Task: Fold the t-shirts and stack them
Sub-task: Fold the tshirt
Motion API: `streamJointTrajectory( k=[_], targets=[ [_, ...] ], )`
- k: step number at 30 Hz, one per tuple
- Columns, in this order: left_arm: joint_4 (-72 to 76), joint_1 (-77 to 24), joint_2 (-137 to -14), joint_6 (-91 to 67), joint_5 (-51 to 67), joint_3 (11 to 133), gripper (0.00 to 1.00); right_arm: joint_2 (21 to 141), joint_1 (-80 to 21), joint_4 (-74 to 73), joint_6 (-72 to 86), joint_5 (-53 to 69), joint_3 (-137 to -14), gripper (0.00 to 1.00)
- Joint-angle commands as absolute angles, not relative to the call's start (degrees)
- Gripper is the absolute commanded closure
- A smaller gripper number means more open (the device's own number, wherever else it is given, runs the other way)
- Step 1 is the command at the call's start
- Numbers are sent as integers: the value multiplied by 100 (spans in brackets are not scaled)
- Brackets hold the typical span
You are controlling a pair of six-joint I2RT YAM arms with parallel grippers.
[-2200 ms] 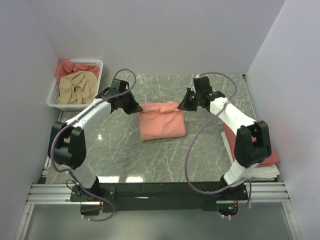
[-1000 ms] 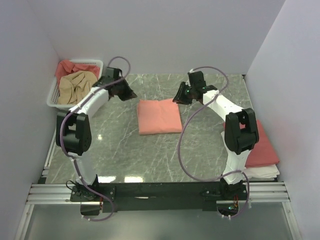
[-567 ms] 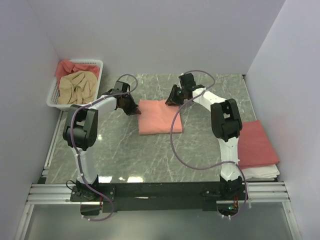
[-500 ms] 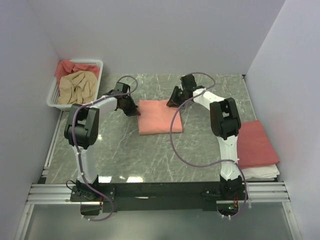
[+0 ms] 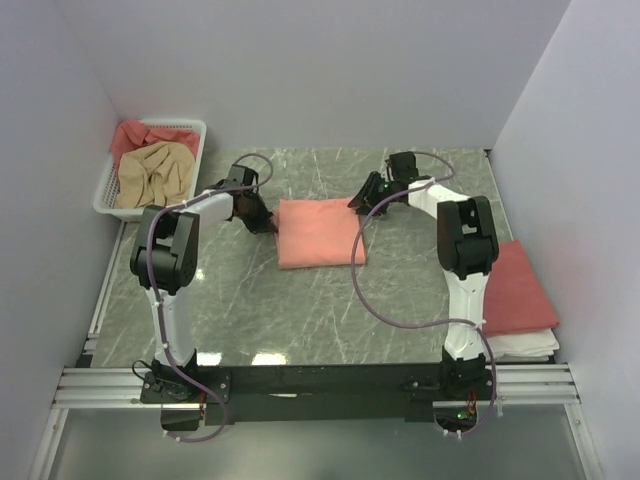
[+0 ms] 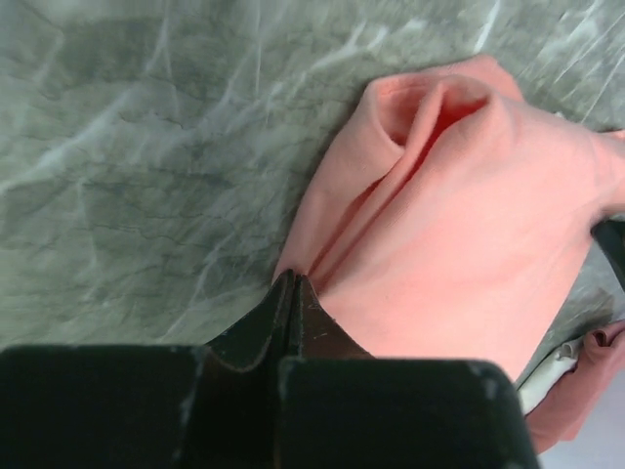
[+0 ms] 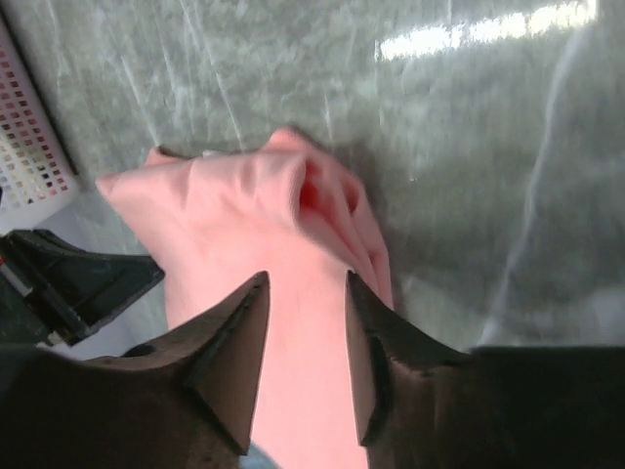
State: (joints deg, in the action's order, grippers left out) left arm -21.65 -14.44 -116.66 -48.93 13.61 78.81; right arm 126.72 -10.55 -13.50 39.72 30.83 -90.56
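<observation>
The salmon-pink folded cloth t-shirt (image 5: 317,232) lies as a flat rectangle on the grey marble bench (image 5: 250,310), between the two tools. The left tool (image 6: 291,285) is clenched, with its tips at the shirt's edge (whether cloth is pinched cannot be told). The right tool (image 7: 307,278) stands released over the opposite edge. Well off to its right, a folded rose-red t-shirt (image 5: 515,285) on folded white cloth already forms the stack. What is left, it seems, is stacking the pink shirt, then handling the beige-tan crumpled t-shirt (image 5: 150,175) and the crumpled rose-red t-shirt (image 5: 135,132) in the white plastic lattice basket (image 5: 105,195).

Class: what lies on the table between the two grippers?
The folded pink shirt fills the stretch between the left gripper and the right gripper; the top view shows it best.
</observation>
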Motion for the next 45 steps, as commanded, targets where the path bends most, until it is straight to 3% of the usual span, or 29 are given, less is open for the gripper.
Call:
streamJointTrajectory(
  k=[1,5,12,22,30,34,37,40,45],
  targets=[
    [-2433,-1371,-11444,-4667,1301,8349,99,11778,-1002,-1512,3622,2901,-8669,53],
    [-2943,-1362,-11443,-4492,1205,9033,98,11268,-1002,-1170,3533,2900,-7754,44],
    [-3138,-1643,-10925,-4395,1046,9202,93,10749,-1133,-712,3367,2795,-6584,40],
    [-2427,-2855,-11047,-4843,1274,8262,99,10925,-1362,-396,3480,2637,-6389,36],
    [-2276,-3181,-11645,-4948,1134,8262,99,11162,-1854,-800,3603,1882,-6565,38],
    [-2268,-3199,-11751,-4957,1090,8157,99,11241,-2047,-879,3717,1583,-6600,46],
    [-2259,-3208,-11734,-4966,1072,8130,99,11303,-2135,-932,3805,1451,-6627,62],
    [-2381,-3208,-11646,-4948,993,8226,99,11294,-2162,-1019,3919,1310,-6645,100],
    [-2698,-3208,-11321,-4843,861,8393,99,10778,-2101,-906,4332,783,-6137,100]
  ],
)
